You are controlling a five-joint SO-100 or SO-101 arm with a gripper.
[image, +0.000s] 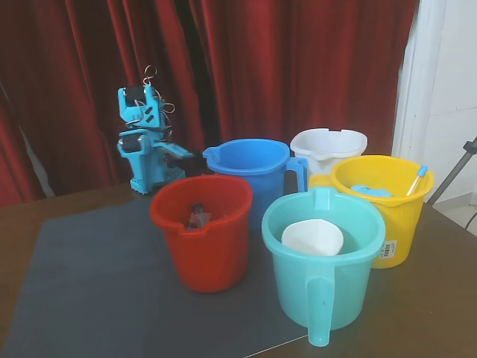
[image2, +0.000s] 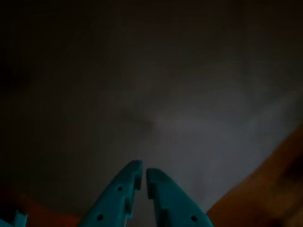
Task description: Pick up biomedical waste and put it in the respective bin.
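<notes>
The red bin (image: 201, 253) stands on the grey mat, front left of the cluster of buckets. Inside it, against the inner wall, lies the biomedical waste (image: 198, 215), a tiny vial with a dark cap. My teal arm (image: 141, 142) is folded up at the back left, behind the red bin, and its gripper (image: 181, 154) reaches right toward the blue bucket. In the wrist view the gripper (image2: 144, 176) is shut with nothing between its two teal fingers (image2: 124, 194), above dim grey mat.
A blue bucket (image: 250, 168) stands behind the red bin, and a teal handled bucket (image: 324, 272) holding a white cup stands in front at the right. A yellow bucket (image: 384, 209) holds a blue-tipped stick (image: 416, 181). A white bucket (image: 328, 148) stands at the back.
</notes>
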